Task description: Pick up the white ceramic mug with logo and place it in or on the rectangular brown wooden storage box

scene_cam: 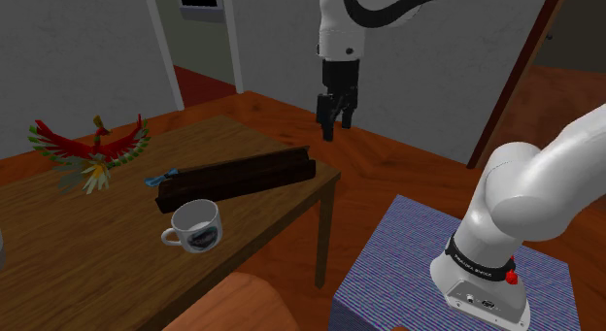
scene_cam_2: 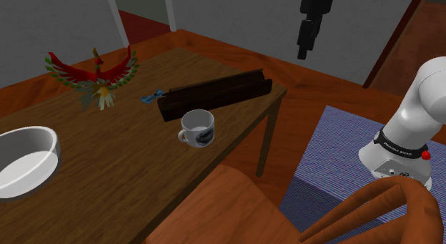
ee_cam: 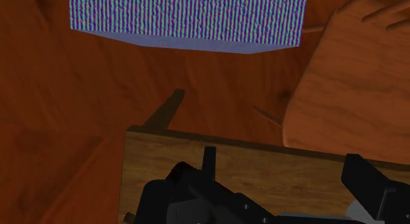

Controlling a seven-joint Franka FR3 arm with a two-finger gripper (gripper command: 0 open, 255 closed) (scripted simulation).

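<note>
White round mug (scene_cam: 194, 225) carries a dark blue logo. Long rectangular box (scene_cam: 238, 178): dark brown. Wood-grained worktop (scene_cam: 87, 251): mid brown. Bird figure (scene_cam: 89, 149): red, with green-yellow feather tips. Box-shaped stand (scene_cam: 408, 261): fine blue-purple stripes. End effector (scene_cam: 333, 133): black.

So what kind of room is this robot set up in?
Likely a dining or living room in a house: a wooden table holding a mug and a bowl, a wooden chair beside it, and a reddish wood floor.

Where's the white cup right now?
The white mug stands upright on the wooden table, left of middle in the shoulder view. It is just in front of the long dark brown box.
</note>
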